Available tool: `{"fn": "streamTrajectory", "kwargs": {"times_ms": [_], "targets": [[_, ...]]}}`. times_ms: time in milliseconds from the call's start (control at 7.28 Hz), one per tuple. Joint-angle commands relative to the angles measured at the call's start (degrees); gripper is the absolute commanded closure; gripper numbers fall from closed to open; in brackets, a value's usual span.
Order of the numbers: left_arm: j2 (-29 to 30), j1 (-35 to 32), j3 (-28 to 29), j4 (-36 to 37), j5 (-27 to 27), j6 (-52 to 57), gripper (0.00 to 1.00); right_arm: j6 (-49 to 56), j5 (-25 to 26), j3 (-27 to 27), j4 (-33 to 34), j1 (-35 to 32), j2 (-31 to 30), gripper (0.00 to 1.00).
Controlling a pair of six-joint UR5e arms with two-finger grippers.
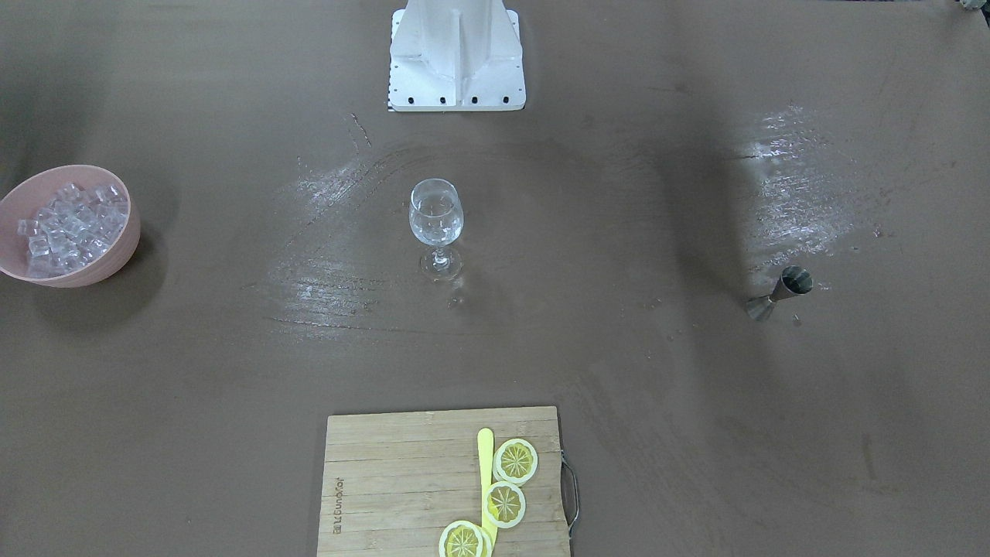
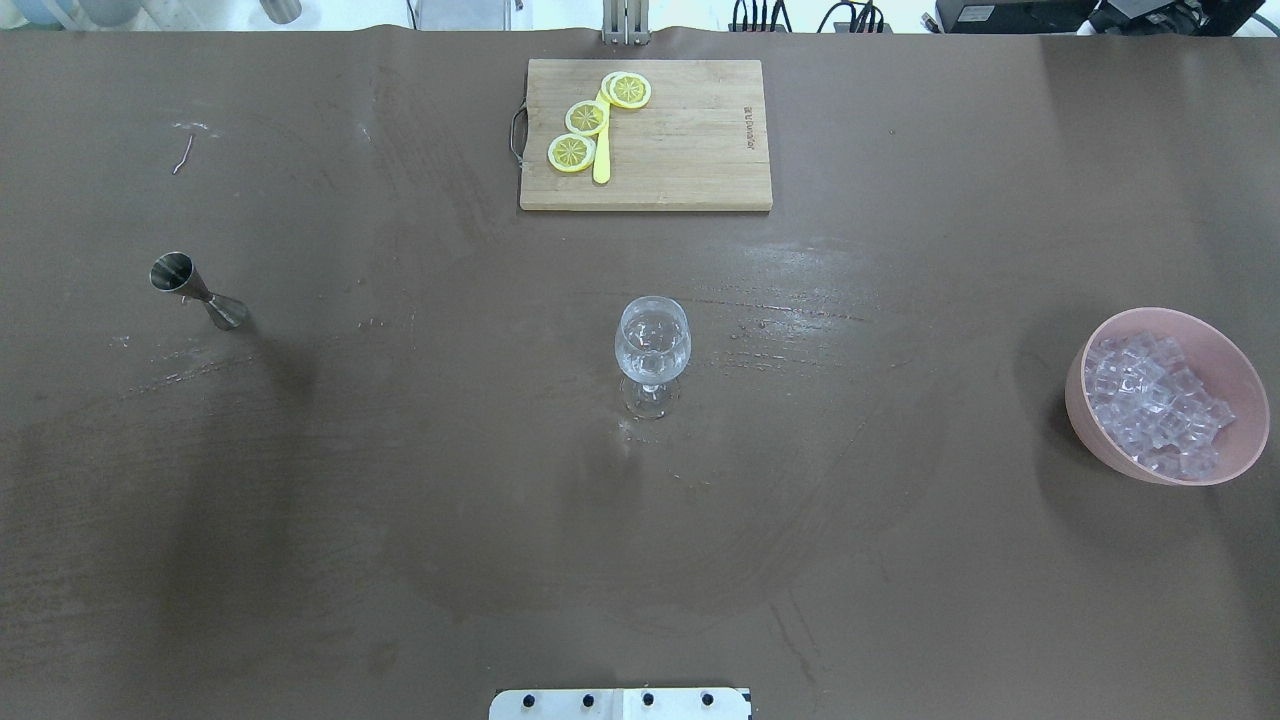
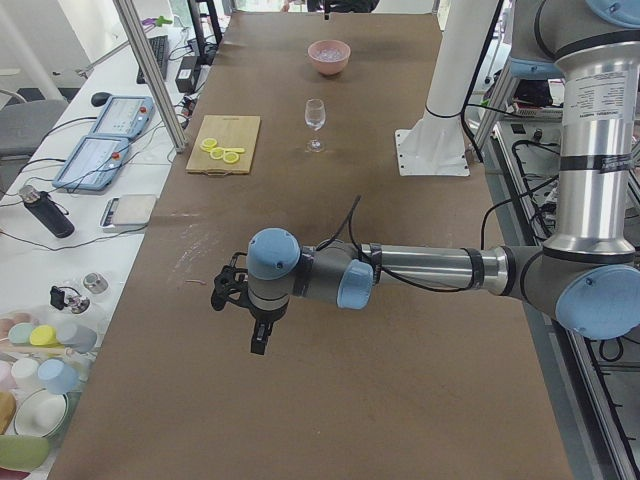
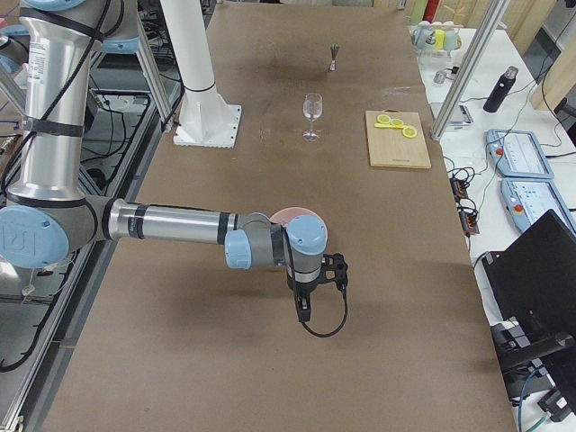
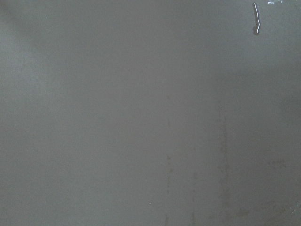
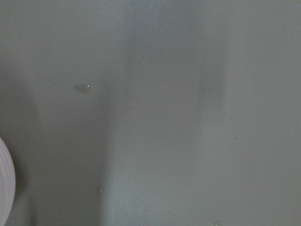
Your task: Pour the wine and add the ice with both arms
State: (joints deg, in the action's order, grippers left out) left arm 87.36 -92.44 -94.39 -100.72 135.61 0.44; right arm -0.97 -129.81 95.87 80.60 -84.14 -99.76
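Note:
A clear wine glass [image 1: 436,220] stands upright mid-table, also in the overhead view [image 2: 652,345]. The ice [image 1: 69,224] fills a pink bowl [image 2: 1075,390] at the robot's right end. A steel jigger [image 2: 195,287] stands on the robot's left side. Neither gripper shows in the overhead or front views. The left gripper [image 3: 257,345] hangs fingers-down over the table's left end, far from the glass. The right gripper [image 4: 303,313] hangs fingers-down just beyond the pink bowl [image 4: 292,214]. I cannot tell whether either is open or shut. Both wrist views show mostly bare table.
A wooden cutting board [image 2: 690,150] with lemon slices [image 2: 586,117] and a yellow stick lies at the far edge from the robot. The white robot base [image 1: 456,54] stands at the near edge. Monitors, bottles and cups sit on a side bench [image 3: 60,330].

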Motion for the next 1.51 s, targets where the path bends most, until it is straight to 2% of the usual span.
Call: {"fn": "streamTrajectory", "kwargs": {"times_ms": [0,275,687,1099,1237,1374], "targets": [[0.00,-0.02,-0.01,0.09,-0.08,-0.17,0.02,0.00,0.00,-0.07,0.00,0.02,0.00,0.00],[0.70,-0.02,-0.18,-0.44,0.00,0.00,0.02,0.44,0.00,0.45,-0.18,0.02,0.09,0.00],[0.62,0.07,-0.71,-8.77,0.00,-0.26,0.02,0.53,0.18,1.41,-0.61,0.11,1.58,0.00],[0.79,0.07,-0.97,-12.37,0.00,-0.53,0.02,-0.09,0.35,1.25,-12.72,0.20,1.32,0.00],[1.05,0.16,-0.80,-16.83,-0.17,-0.61,0.02,-0.17,-2.00,0.20,-12.57,0.20,1.58,0.00],[1.23,0.33,-0.80,-18.18,0.09,-0.61,0.02,-1.39,-4.46,-0.68,-12.66,0.11,1.41,0.00]]}}
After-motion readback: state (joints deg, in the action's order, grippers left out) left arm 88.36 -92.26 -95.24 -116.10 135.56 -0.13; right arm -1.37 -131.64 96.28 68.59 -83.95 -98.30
